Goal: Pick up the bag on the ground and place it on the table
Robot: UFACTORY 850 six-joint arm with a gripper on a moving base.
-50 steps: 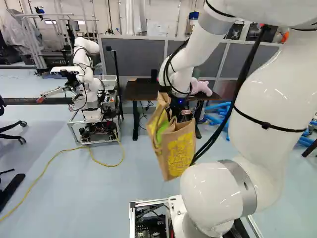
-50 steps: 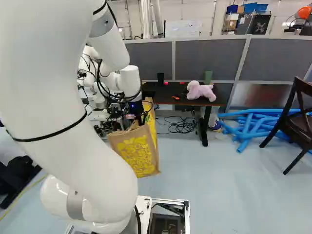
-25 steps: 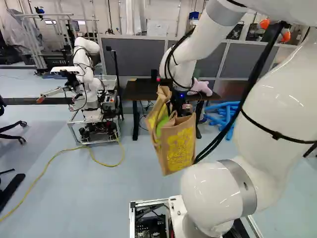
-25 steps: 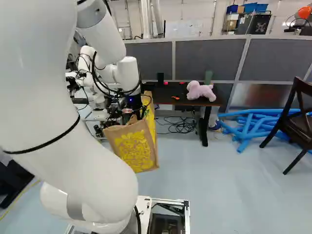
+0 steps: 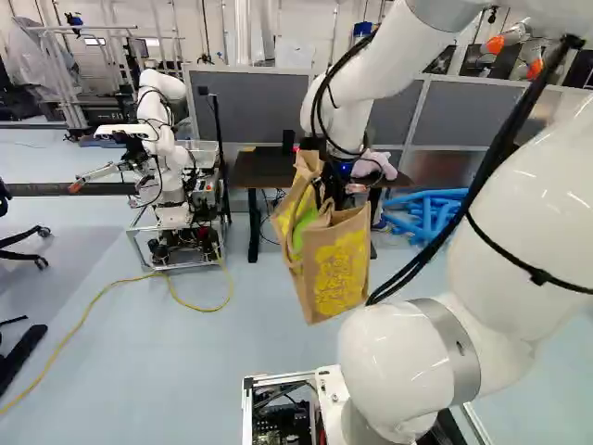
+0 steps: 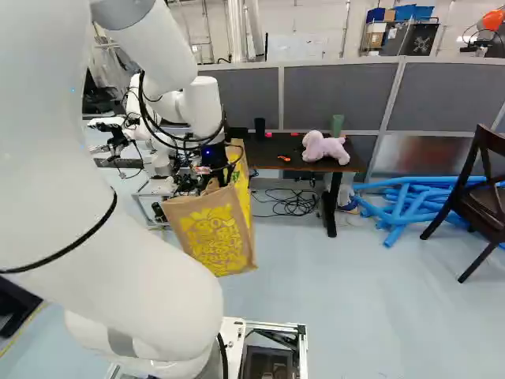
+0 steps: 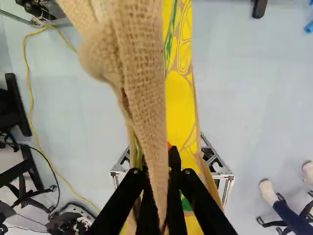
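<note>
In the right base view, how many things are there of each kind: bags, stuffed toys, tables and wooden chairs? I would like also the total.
Burlap bag: 1
Pink stuffed toy: 1
Table: 1
Wooden chair: 1
Total: 4

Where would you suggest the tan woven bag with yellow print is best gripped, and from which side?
Probably from above, by the narrow strip of tan cloth near its top: it fits between two fingers. The black tool already pinches it, and the bag hangs tilted below.
</note>
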